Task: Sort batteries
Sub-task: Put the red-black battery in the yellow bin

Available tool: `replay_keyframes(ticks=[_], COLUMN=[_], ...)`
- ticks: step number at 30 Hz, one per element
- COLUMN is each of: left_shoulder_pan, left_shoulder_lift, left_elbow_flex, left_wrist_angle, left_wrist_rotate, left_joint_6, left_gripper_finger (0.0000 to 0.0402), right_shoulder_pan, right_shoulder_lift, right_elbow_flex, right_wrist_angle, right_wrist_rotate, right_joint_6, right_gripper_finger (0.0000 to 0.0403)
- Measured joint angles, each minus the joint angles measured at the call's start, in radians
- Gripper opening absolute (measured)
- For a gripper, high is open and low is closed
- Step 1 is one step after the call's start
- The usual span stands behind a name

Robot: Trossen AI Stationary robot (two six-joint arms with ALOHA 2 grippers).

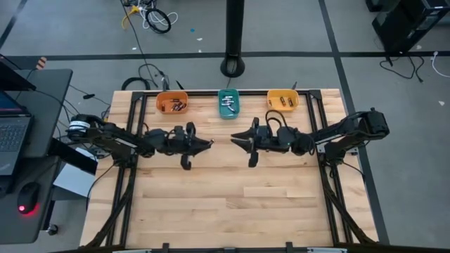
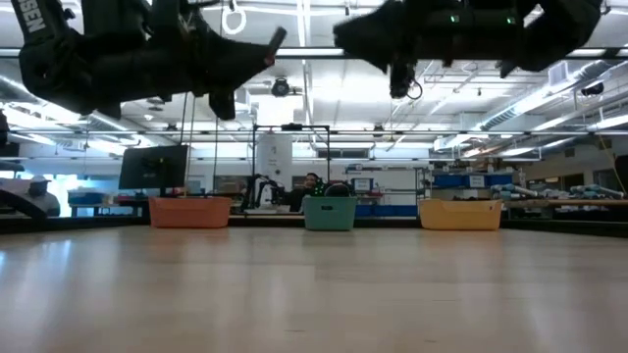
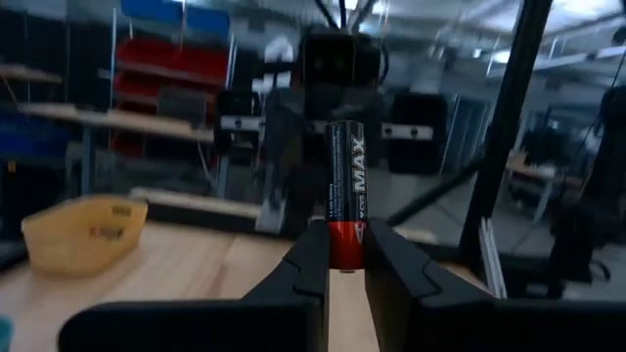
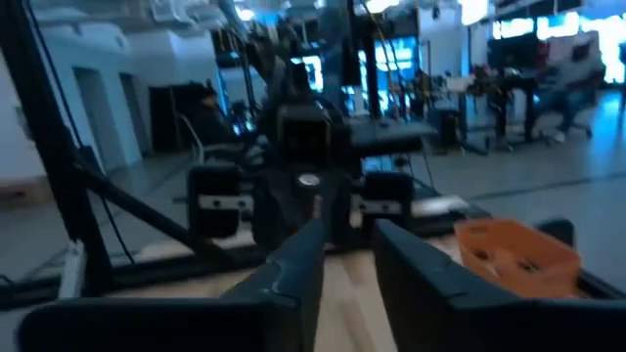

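Left gripper (image 3: 344, 256), clamped on a black-and-red battery (image 3: 344, 191) above the tabletop's far half, should hold firm until the right gripper has taken it; right gripper (image 4: 345, 256) waits, fingers apart.

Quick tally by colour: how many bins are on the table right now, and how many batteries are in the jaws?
Orange bin: 1
Teal bin: 1
Yellow bin: 1
Battery held in the left gripper: 1
Battery in the right gripper: 0
Total: 3 bins, 1 held battery

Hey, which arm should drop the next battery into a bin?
Right, after a handover. The left gripper is shut on a black and red battery, lifted above the table. The right gripper is open and holds nothing.
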Motion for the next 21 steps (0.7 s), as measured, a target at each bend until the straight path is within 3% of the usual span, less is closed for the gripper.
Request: replay_keyframes(ticks=[9,21], left_shoulder_pan=[-0.004,-0.005], left_shoulder_lift=[0.0,0.0], left_elbow_flex=[0.058,0.206], left_wrist_angle=[0.023,-0.138], left_wrist_rotate=[0.036,0.063], left_joint_6=[0.033,0.121], left_gripper_finger=[0.0045,0.0045], right_shoulder_pan=[0.022,0.031], right_shoulder_lift=[0.0,0.0], right_elbow_flex=[0.131,0.167], right_wrist_angle=[-0.079,-0.117], right_wrist_rotate=[-0.027,-0.036], right_joint_6=[-0.002,0.008], right_gripper_finger=[0.0171,0.0181])
